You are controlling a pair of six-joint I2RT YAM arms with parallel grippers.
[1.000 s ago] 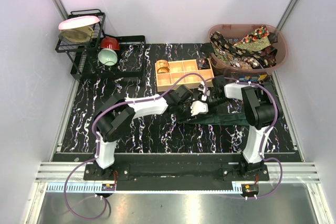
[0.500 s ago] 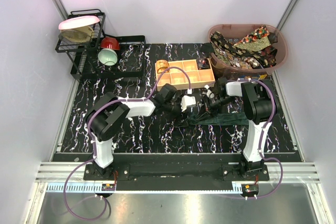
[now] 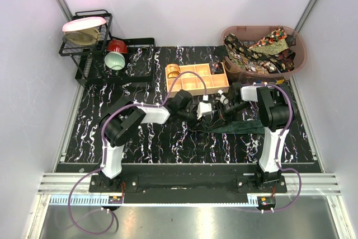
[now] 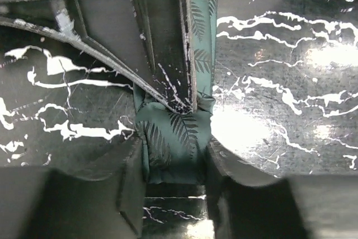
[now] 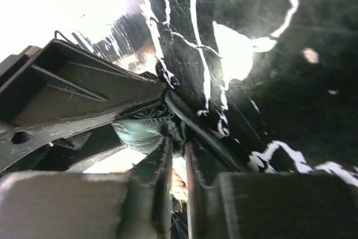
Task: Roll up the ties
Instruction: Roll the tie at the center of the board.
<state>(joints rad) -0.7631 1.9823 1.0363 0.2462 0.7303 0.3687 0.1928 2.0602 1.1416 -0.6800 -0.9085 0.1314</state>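
Visibility is rough on this one. From above, both sets of jaws crowd together mid counter point(image 3: 145, 149) and cover the left end of the green tie point(image 3: 246, 126), so that end is hidden.

The left wrist view is clearer. My left jaws sit closed on a folded bit of the tie, fabric touching both fingers point(image 4: 131, 183), with a finger of the right jaws lying across the top.

The right wrist view is mostly glare and black plastic. My right jaws show just a thin slit with a green lump at the tips, and I can't tell if it's pinched.

The rest of the tie runs right, flat, under my right arm point(image 3: 273, 117). The wooden box point(image 3: 193, 89) is just behind the jaws, and the patterned ties point(image 3: 260, 51) are in the basket point(image 3: 300, 54) back right. Open counter lies left and on the near side.
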